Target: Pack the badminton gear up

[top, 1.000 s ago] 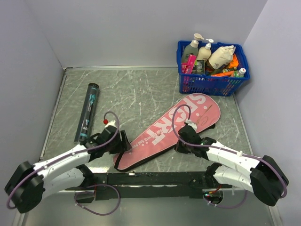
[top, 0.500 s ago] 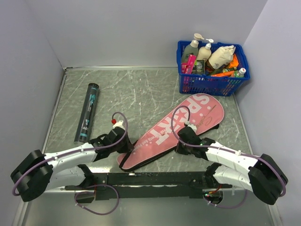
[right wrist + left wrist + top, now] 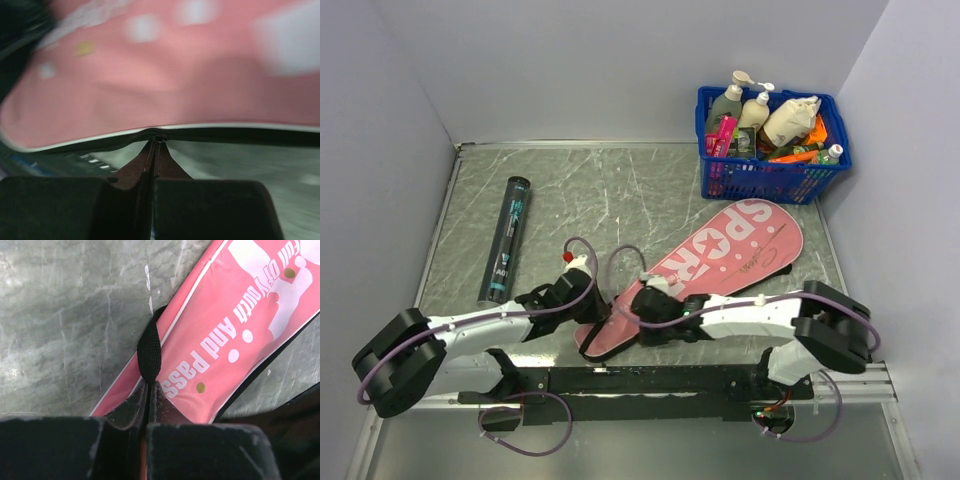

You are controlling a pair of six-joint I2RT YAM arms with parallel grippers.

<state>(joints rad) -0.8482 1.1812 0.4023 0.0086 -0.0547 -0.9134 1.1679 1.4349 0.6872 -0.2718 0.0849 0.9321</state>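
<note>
The long pink racket cover (image 3: 740,245), lettered "SPORT", lies slantwise on the table with its narrow end towards me. At that narrow end my left gripper (image 3: 592,312) is shut on the cover's black strap loop (image 3: 149,352), which rises between the fingertips (image 3: 150,385). My right gripper (image 3: 638,322) reaches across to the near edge of the same narrow end. It is shut on the small metal zipper pull (image 3: 159,139) in the black zipper band below the pink cover (image 3: 165,75). The slim black tube (image 3: 505,240) lies to the left, apart from both grippers.
A blue plastic basket (image 3: 820,180) full of bottles stands at the back right corner. Grey walls close the table on the left, back and right. The black arm rail (image 3: 640,380) runs along the near edge.
My left gripper closed on the strap loop. The right gripper slid left along the cover's near edge, from about the middle to the narrow end. The cover shifted slightly right.
</note>
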